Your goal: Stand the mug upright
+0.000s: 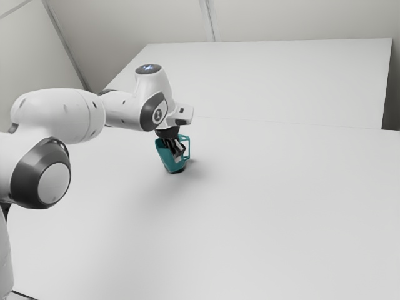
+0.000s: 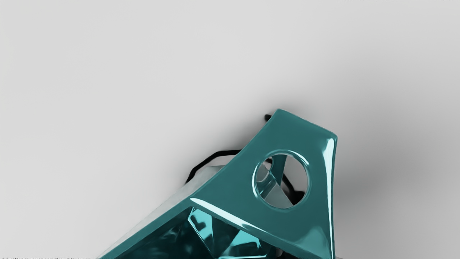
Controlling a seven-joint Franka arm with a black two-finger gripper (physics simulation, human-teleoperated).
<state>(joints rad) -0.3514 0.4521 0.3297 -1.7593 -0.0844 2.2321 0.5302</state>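
In the exterior view, the angular teal mug (image 1: 167,157), glossy and faceted with an open-framed handle (image 1: 189,147), is at the black two-finger gripper (image 1: 179,154), above or on the pale grey table (image 1: 269,206); its mouth faces upward, its body leans, and I cannot tell whether its base touches. Nor can I tell how far the gripper is open or whether it grips the mug. In the wrist view, the mug's hollow mouth lies beside a broad, smooth part pierced by a round hole. I judge it stiff, fairly light, slippery and perhaps brittle; the flat body wall below the rim should give steadier hold than the narrow handle bars.
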